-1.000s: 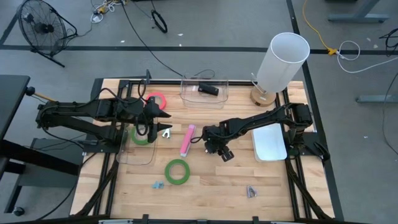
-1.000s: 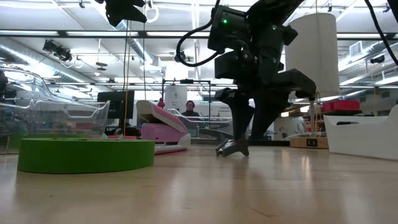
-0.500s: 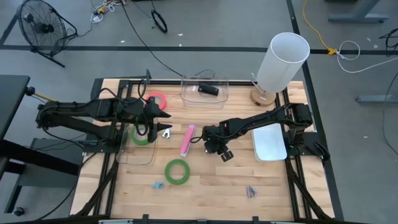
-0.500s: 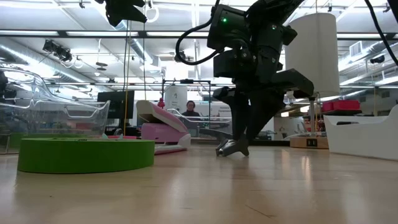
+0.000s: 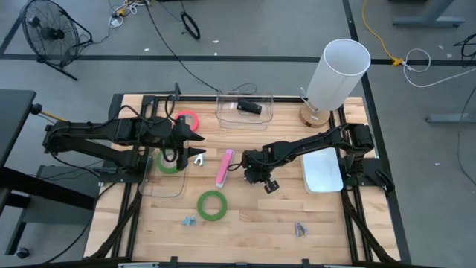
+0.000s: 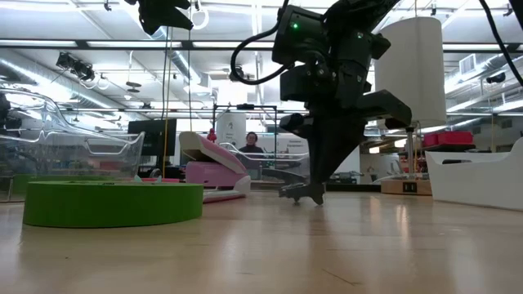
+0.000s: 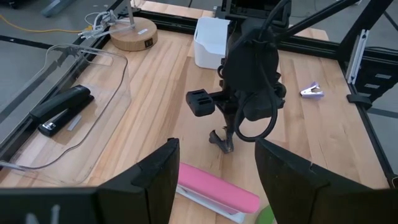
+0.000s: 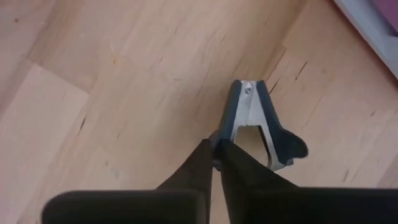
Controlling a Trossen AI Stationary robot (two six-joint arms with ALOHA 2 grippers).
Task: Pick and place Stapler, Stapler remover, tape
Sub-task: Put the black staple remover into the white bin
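My right gripper (image 5: 251,173) stands over the middle of the table, shut on a dark blue-grey staple remover (image 8: 258,124), which also shows in the low view (image 6: 301,193). A pink stapler (image 5: 223,167) lies just left of it. One green tape roll (image 5: 212,205) lies flat nearer the front. Another green roll (image 5: 168,163) lies in a clear tray at the left, and a pink-red roll (image 5: 187,119) lies behind it. My left gripper (image 7: 214,180) hangs open and empty above that tray. My right gripper pinches one side wing of the staple remover (image 8: 219,138) between its two fingertips (image 8: 202,163), only at their free ends. The fingers come from above, pointing down. The remover sits tilted at the table top (image 6: 315,201); whether it is clear of the wood I cannot tell.
A clear container (image 5: 244,110) at the far edge holds a black stapler (image 5: 249,106). A white bin (image 5: 322,171) and a white cylinder on a wooden base (image 5: 335,74) stand at the right. Two more small staple removers (image 5: 187,220) (image 5: 300,229) lie near the front edge.
My right gripper's fingers, spread apart on either side of the staple remover a second ago, have shut and taken hold of it. The remover has tipped slightly from where it lay.
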